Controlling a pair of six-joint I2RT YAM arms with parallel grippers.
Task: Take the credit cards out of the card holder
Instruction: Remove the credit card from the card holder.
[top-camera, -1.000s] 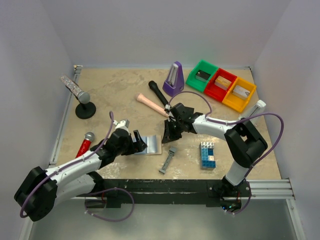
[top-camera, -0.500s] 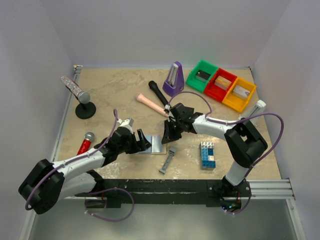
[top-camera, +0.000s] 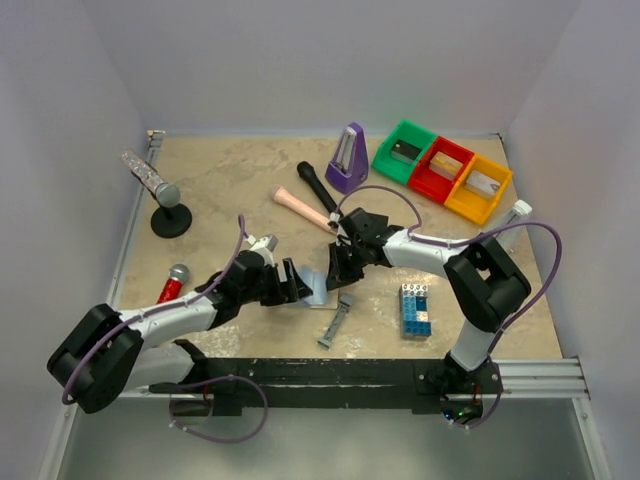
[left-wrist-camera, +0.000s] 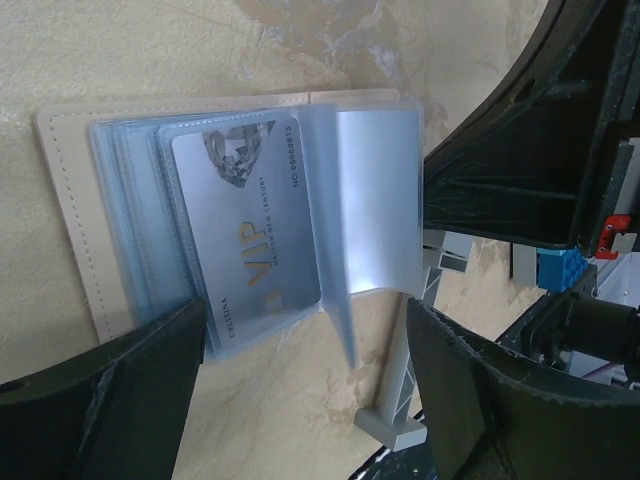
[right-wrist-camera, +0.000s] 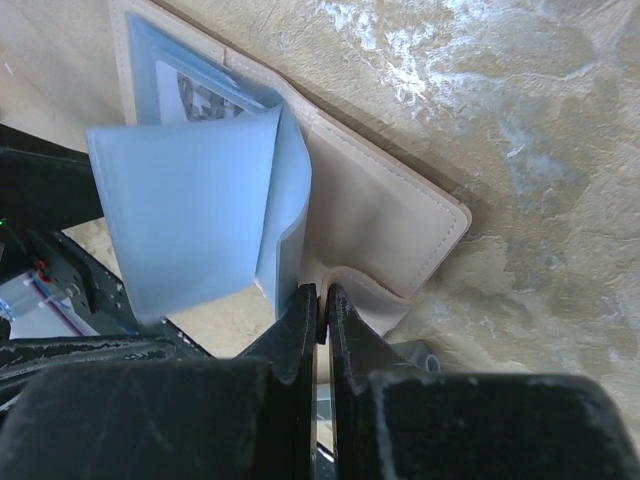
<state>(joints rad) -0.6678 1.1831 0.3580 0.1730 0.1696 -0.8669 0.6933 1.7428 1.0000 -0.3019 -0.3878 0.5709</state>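
The light-blue card holder (top-camera: 318, 286) lies open at the table's middle. In the left wrist view its pale-edged panel (left-wrist-camera: 70, 200) holds clear sleeves, with a greyish "VIP" credit card (left-wrist-camera: 250, 230) in the top one; one sleeve page (left-wrist-camera: 375, 190) stands lifted. Other cards are hidden. My left gripper (top-camera: 299, 285) is open and empty, its fingers (left-wrist-camera: 100, 400) straddling the holder's near edge. My right gripper (top-camera: 338, 268) is shut on the holder's pale edge (right-wrist-camera: 322, 305), which curls up between its fingers.
A narrow grey bar piece (top-camera: 337, 320) lies just in front of the holder, a blue-and-white brick stack (top-camera: 415, 308) to its right. Behind are a pink-handled tool (top-camera: 303, 210), a black microphone (top-camera: 315, 185), a purple metronome (top-camera: 348, 157) and green, red and yellow bins (top-camera: 440, 168). A red microphone (top-camera: 170, 285) lies left.
My left gripper has moved right, from beside the holder's left edge to over the holder. My right gripper has stayed shut on the holder's right edge.
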